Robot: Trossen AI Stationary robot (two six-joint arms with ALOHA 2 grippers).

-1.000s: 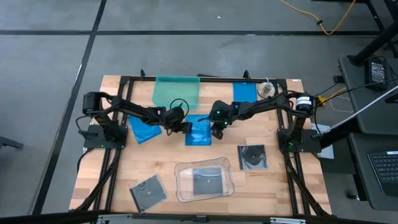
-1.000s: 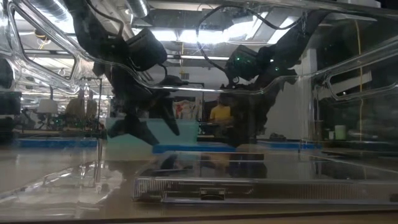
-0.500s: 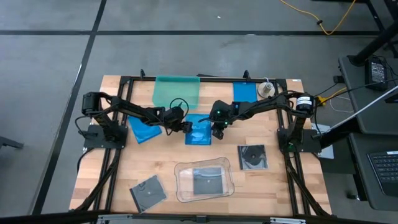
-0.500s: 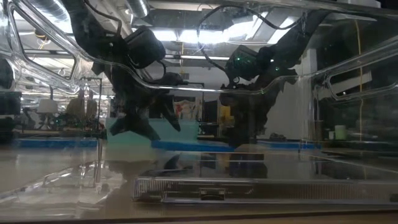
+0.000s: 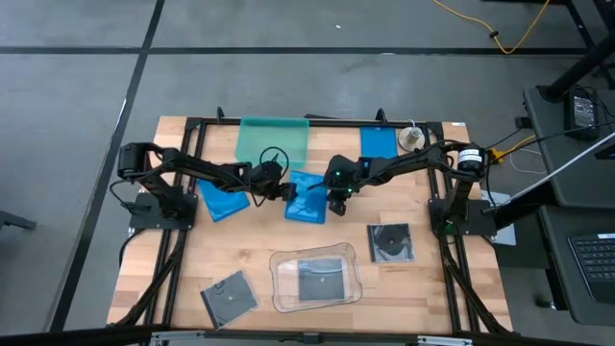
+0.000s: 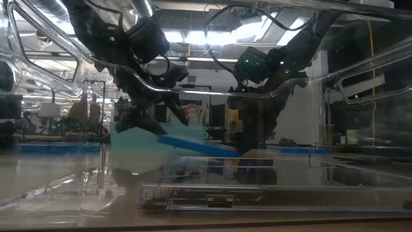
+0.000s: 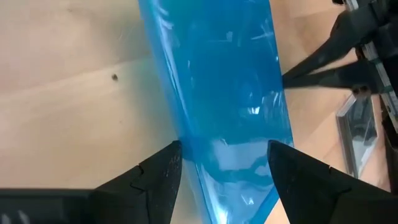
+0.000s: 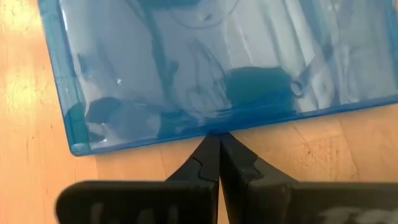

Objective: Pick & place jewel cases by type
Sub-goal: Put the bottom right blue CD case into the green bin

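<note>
A bright blue jewel case (image 5: 307, 201) sits tilted at the table's middle, between my two grippers. My left gripper (image 5: 286, 192) is part open around its left end, which is raised in the low view (image 6: 168, 138). My right gripper (image 5: 332, 204) is shut, its tips at the case's right edge. A second blue case (image 5: 222, 202) lies flat at the left and a third (image 5: 378, 140) at the far right. One dark case (image 5: 229, 296) lies near the front left, another (image 5: 391, 242) lies right of centre. My left gripper has the blue case's left end (image 7: 224, 155) between its two fingers (image 7: 163, 174), one on each side, coming slantwise down from the table's left. That end is lifted off the table and the case slopes down toward its right edge. My right gripper touches the case's right edge (image 8: 214, 129) with its shut fingertips (image 8: 219, 144), slanting down from the table's right. That edge lies on the wood.
A teal translucent tray (image 5: 274, 140) stands at the far edge behind the grippers. A clear rounded tray (image 5: 315, 279) with a dark case inside sits near the front, close before the low camera. Bare wood lies between the trays.
My left gripper has gone up with the blue case's left end. The case now slopes, where it lay nearly flat before, and its right edge has stayed down by my right gripper.
</note>
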